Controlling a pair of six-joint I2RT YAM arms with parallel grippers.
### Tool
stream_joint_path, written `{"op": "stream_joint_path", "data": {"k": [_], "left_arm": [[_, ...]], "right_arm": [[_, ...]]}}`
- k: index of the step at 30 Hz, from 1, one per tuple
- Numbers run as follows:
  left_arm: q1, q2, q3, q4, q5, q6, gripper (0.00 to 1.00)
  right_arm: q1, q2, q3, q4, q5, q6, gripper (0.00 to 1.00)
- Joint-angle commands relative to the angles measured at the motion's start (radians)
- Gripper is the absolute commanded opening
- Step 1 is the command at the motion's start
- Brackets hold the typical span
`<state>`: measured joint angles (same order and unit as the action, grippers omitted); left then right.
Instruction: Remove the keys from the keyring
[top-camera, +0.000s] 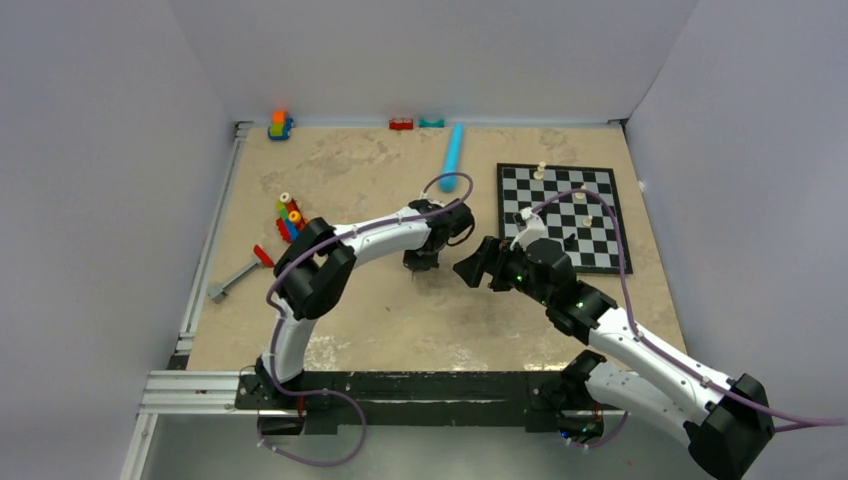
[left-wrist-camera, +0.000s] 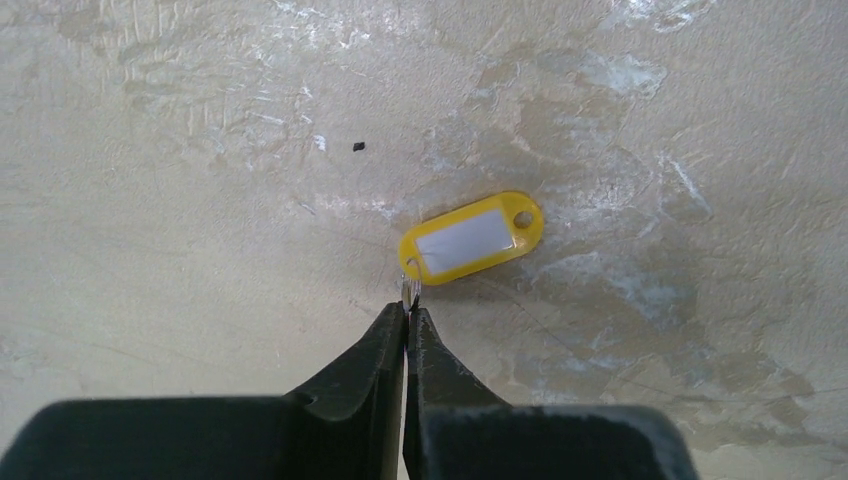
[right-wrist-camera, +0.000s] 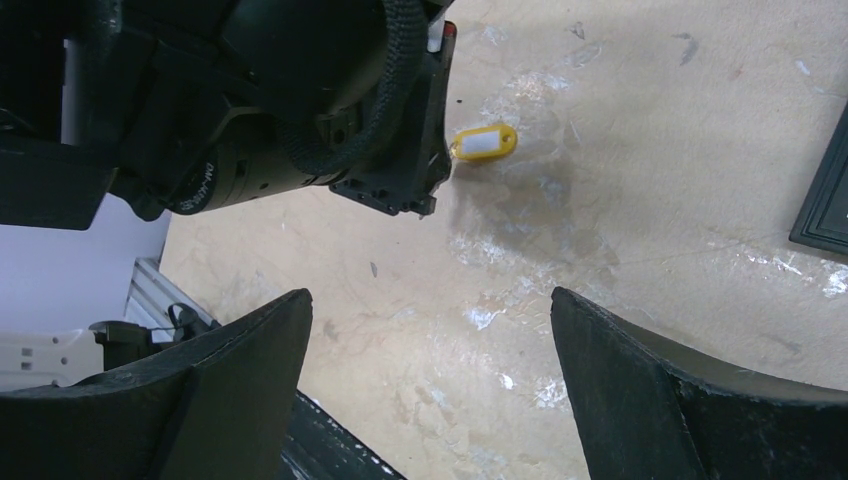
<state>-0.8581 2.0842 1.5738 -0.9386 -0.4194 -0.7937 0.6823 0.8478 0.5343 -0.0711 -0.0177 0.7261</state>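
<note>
The left hand (left-wrist-camera: 408, 305) was pinched nearly shut on the thin metal loop (left-wrist-camera: 409, 288) of the keyring (left-wrist-camera: 470, 239), which lay flat near the middle of the desk (top-camera: 380, 320), well clear of the chessboard (top-camera: 560, 215) toward the right edge. The right hand (right-wrist-camera: 428, 300) hung just beside it with its fingers spread wide and nothing between them. Judged from this, the step in hand was to steady the loop so that the other hand could work on it. To do that well, the left hand should hold only the wire, not the fob, and tilt it slightly off the desk so the loop's coil faces the free hand. The right hand would then need to narrow a good deal before coming in, since the loop was far thinner than its open span, and a wide approach could knock the fob aside or drag it out of the pinch. The keyring looked like a yellow plastic fob (left-wrist-camera: 520, 222) with a white label window and a small hole at its far end. The loop showed only as a short bright sliver at the near end. No keys could be made out on it in any view — hidden, already off, or too small to see, I could not tell.
</note>
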Motion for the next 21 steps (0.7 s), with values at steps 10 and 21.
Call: {"op": "stream_joint_path", "data": {"k": [10,21], "left_arm": [[-0.002,-0.262,-0.122,0.057,0.093,0.074,0.0],[0.01,-0.549,-0.189,0.183,0.633,0.275,0.0]], "right_arm": [[0.004,-0.008,0.066,-0.02,-0.014,-0.027,0.94],[0.004,-0.082,0.187,-0.099,-0.132,-0.125,0.94]]}}
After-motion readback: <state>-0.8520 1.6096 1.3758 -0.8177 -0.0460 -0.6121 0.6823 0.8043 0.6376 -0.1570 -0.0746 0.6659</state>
